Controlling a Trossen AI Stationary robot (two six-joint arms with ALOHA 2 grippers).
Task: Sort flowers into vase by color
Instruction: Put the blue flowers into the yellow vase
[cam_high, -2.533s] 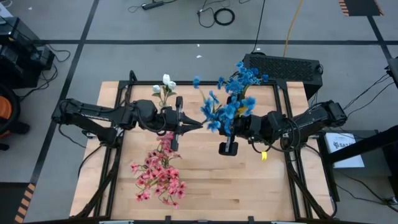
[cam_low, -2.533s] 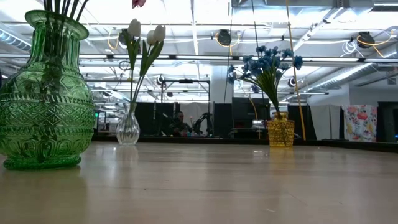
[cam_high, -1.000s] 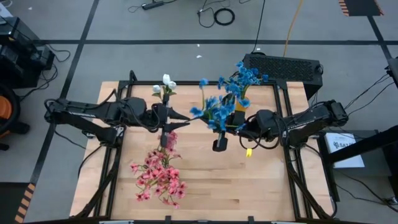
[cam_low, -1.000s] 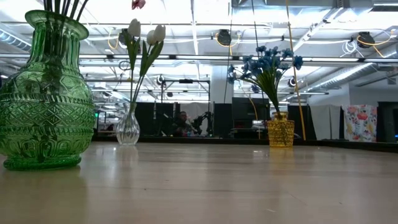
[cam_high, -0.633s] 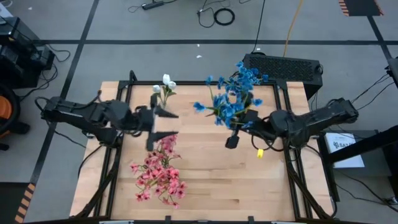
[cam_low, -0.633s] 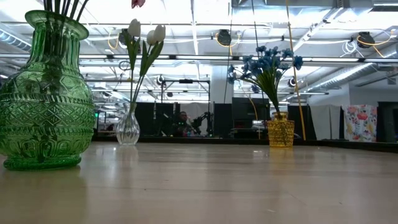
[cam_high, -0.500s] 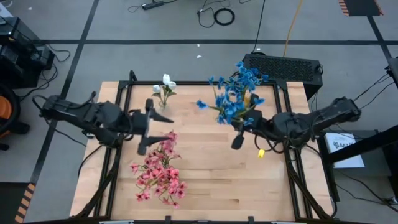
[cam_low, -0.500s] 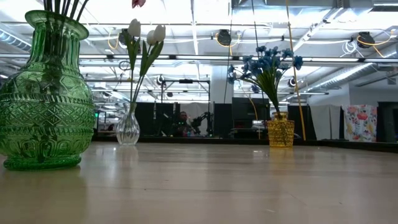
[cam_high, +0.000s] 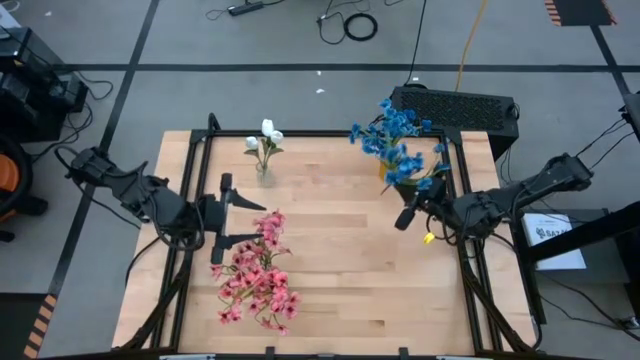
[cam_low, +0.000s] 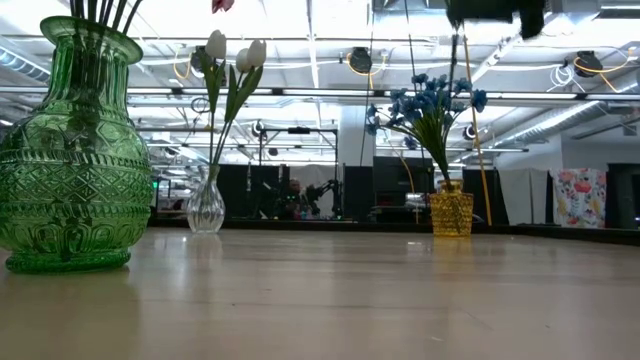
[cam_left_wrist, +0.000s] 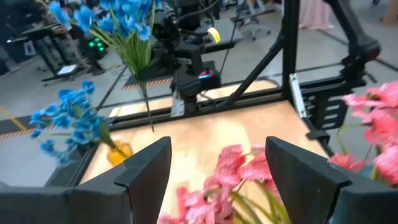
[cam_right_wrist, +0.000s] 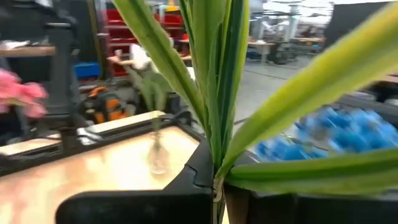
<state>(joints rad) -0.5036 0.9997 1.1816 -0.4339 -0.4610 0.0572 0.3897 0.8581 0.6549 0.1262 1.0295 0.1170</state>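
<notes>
Pink flowers (cam_high: 255, 275) stand in a green vase (cam_low: 72, 150) at the near left. White flowers (cam_high: 266, 135) stand in a small clear vase (cam_low: 206, 208) at the far left. A bunch of blue flowers (cam_high: 390, 135) stands in a yellow vase (cam_low: 451, 213) at the far right. My left gripper (cam_high: 240, 217) is open just left of the pink blossoms; its fingers (cam_left_wrist: 146, 171) frame them without touching. Near the yellow vase, my right gripper (cam_high: 404, 216) is shut on a blue sprig (cam_high: 420, 178) with long green leaves (cam_right_wrist: 211, 93). My right gripper pinches the sprig's stem (cam_right_wrist: 217, 185) between its two fingers, just below where the long leaves branch off. The fingers lie across the stem. The sprig is lifted clear of the table, beside the blue bunch.
A black frame (cam_high: 460, 230) runs along the table's edges. A black case (cam_high: 455, 105) sits beyond the far right corner. Bare wood (cam_high: 330, 250) lies between the pink flowers and my right arm.
My left gripper has opened, let go of the blue sprig and drawn back toward the table's left edge, to beside the pink flowers. My right gripper has carried the sprig toward the right edge, up to the blue bunch, and has turned as it went.
</notes>
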